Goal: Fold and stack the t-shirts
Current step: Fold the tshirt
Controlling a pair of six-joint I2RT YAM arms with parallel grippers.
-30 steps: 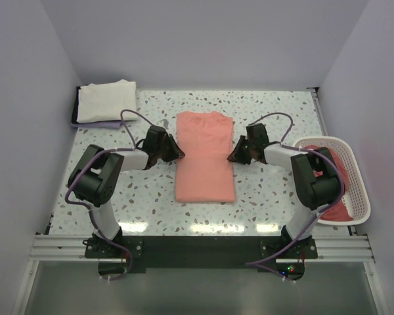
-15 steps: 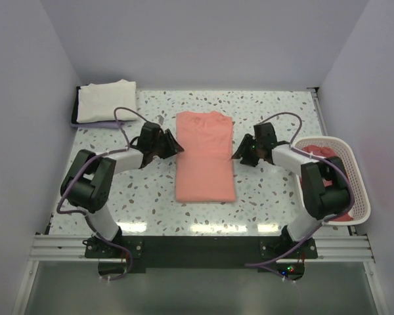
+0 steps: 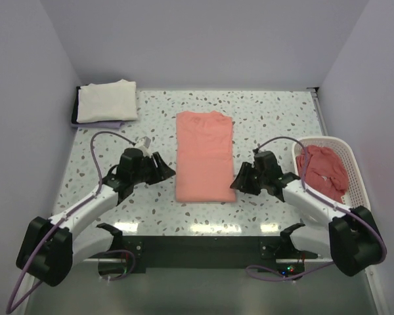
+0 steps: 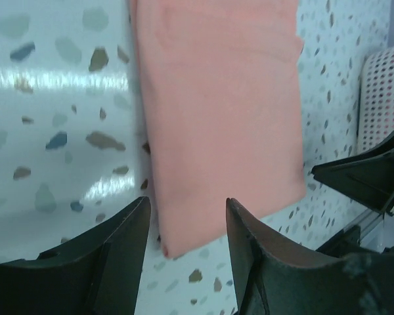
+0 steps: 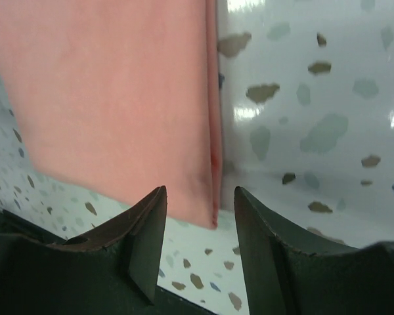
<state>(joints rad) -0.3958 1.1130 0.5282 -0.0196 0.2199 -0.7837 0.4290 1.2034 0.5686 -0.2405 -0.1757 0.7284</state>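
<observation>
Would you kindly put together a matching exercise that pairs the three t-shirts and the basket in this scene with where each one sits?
Things:
1. salmon-pink t-shirt
2. cream-white t-shirt
3. dark pink-red t-shirt
4. white lattice basket

Places:
A. inside the basket
B. far left corner of the table
C. right edge of the table
D. middle of the table, laid flat

Pairs: 1-D, 2-B, 3-A, 4-C

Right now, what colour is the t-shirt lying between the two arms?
The t-shirt is plain salmon-pink; the top external view shows it best.
</observation>
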